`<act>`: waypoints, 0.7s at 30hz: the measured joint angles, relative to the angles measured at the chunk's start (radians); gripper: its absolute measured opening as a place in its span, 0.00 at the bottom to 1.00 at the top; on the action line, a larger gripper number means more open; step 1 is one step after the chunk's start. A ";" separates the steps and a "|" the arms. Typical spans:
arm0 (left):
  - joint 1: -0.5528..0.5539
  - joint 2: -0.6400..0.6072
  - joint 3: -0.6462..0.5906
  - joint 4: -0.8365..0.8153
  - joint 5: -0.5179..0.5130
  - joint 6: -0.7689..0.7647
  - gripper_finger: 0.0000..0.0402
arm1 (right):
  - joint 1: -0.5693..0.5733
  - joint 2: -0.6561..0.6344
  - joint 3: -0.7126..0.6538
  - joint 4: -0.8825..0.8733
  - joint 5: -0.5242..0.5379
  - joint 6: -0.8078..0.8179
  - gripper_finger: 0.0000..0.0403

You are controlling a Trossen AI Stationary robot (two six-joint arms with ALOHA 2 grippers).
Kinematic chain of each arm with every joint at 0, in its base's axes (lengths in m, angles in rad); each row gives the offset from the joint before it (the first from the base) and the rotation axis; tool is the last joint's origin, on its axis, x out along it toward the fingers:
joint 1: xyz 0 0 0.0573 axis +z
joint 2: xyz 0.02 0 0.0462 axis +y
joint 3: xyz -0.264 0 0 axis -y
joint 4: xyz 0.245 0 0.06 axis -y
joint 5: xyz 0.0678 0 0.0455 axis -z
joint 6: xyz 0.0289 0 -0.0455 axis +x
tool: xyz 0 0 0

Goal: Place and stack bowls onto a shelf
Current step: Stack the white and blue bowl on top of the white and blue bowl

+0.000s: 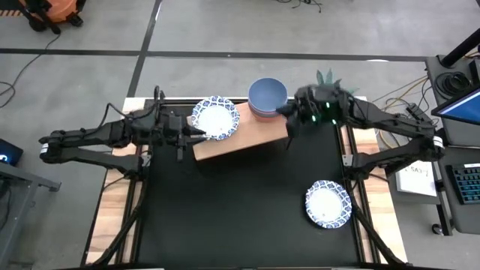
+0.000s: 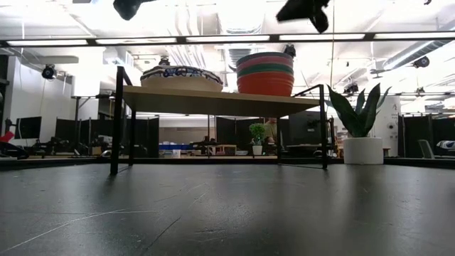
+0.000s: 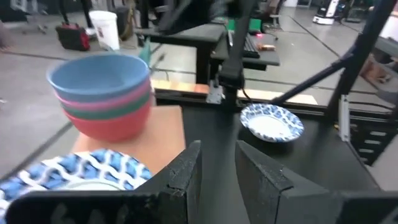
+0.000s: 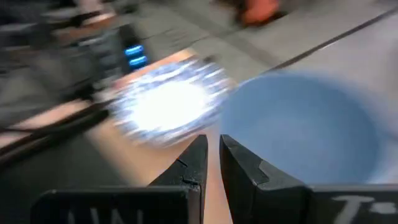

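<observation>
The wooden shelf [image 1: 247,141] stands at the table's far middle. On its left end sits a white bowl with a blue pattern [image 1: 216,118] [image 3: 81,174]. On its right end is a nested stack of red, green, pink and blue-grey bowls [image 1: 267,96] [image 2: 265,73] [image 3: 102,93]. Another white, blue-rimmed bowl [image 1: 328,204] [image 3: 272,121] rests on the black table at the near right. My left gripper [image 1: 201,135] [image 3: 217,152] hovers open just left of the shelf's white bowl. My right gripper [image 1: 283,112] [image 4: 212,142] hovers by the stack's right side, a narrow gap between its fingers, nothing in it.
A white pot with a green plant [image 2: 359,135] stands at the far right beyond the shelf. The shelf's black legs [image 2: 116,121] reach down to the table. Pale wooden strips [image 1: 120,202] edge the black tabletop, whose near half is bare apart from the one bowl.
</observation>
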 joint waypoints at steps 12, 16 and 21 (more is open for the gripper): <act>-0.078 -0.080 -0.155 0.115 0.000 -0.069 0.20 | 0.536 0.084 -0.001 -0.358 -0.070 0.655 0.08; -0.078 -0.095 -0.158 0.124 0.000 -0.072 0.20 | 0.668 0.165 -0.006 -0.549 -0.066 0.966 0.08; -0.078 -0.099 -0.158 0.129 0.000 -0.051 0.20 | 0.783 0.269 -0.017 -0.726 -0.070 1.261 0.08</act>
